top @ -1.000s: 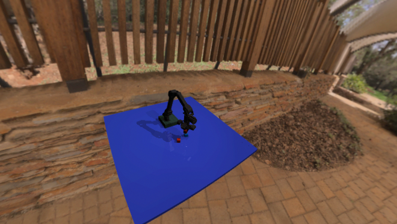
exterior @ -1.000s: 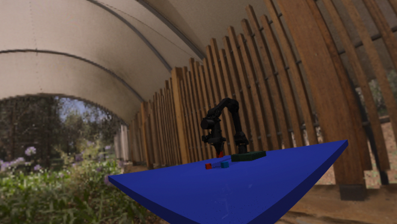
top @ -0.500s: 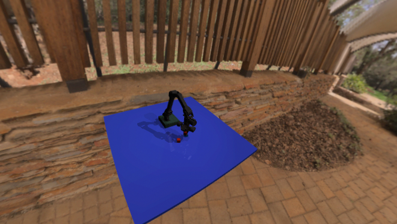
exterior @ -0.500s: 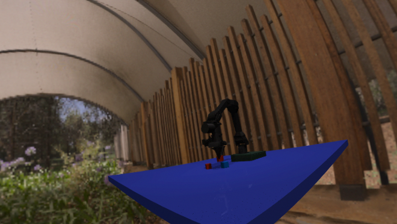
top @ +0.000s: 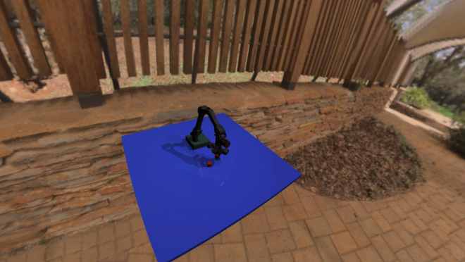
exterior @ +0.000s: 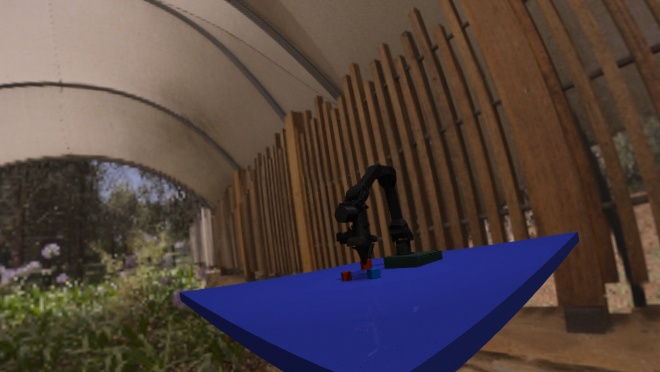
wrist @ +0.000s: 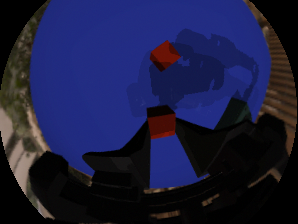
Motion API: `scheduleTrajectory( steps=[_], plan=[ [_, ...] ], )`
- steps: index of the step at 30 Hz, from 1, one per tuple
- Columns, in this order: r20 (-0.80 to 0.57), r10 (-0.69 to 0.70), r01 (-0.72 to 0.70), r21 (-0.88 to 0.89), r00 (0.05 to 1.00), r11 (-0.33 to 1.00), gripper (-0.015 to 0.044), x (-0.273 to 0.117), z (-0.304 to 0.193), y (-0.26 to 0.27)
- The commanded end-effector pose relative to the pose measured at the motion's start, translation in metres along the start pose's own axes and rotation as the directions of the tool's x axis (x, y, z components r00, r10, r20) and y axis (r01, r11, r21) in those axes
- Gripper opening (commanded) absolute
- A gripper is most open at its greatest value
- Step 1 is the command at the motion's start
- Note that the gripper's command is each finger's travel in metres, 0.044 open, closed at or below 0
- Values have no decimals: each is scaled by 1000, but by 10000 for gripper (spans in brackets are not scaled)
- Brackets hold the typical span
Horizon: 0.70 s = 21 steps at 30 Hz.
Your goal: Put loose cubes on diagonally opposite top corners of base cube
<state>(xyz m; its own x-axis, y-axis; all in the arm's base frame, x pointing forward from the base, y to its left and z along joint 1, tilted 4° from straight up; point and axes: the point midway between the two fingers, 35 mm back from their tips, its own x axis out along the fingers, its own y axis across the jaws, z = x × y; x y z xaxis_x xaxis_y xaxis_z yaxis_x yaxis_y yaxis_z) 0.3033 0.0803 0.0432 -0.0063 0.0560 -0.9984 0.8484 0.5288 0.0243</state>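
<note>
My gripper (top: 217,154) (exterior: 366,261) (wrist: 160,121) is shut on a red cube (top: 217,156) (exterior: 367,265) (wrist: 161,126), held between the fingertips. The blue base cube (top: 218,158) (exterior: 373,274) sits on the blue table right below the held cube. In the exterior view the held cube appears up and to the left of the base cube; whether they touch cannot be told. The base cube is hidden in the wrist view. The other red cube (top: 209,164) (exterior: 346,276) (wrist: 165,54) lies on the table a short way from the base cube, turned at an angle in the wrist view.
The blue table (top: 183,211) (exterior: 320,310) (wrist: 90,65) carries the arm on a dark green mounting block (top: 199,142) (exterior: 414,259) (wrist: 233,116), behind the cubes. The arm's shadow falls across the table around the loose red cube.
</note>
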Motion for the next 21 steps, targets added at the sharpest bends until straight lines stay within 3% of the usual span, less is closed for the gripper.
scheduleTrajectory(
  steps=[1,13,17,21],
  plan=[
    [-3,-1,1,-4,1000,1000,105,2,-1,-1],
    [-3,-1,1,-4,1000,1000,105,2,-1,-1],
    [-3,-1,1,-4,1000,1000,205,2,-1,-1],
    [-3,-1,1,-4,1000,1000,205,2,-1,-1]
  ],
)
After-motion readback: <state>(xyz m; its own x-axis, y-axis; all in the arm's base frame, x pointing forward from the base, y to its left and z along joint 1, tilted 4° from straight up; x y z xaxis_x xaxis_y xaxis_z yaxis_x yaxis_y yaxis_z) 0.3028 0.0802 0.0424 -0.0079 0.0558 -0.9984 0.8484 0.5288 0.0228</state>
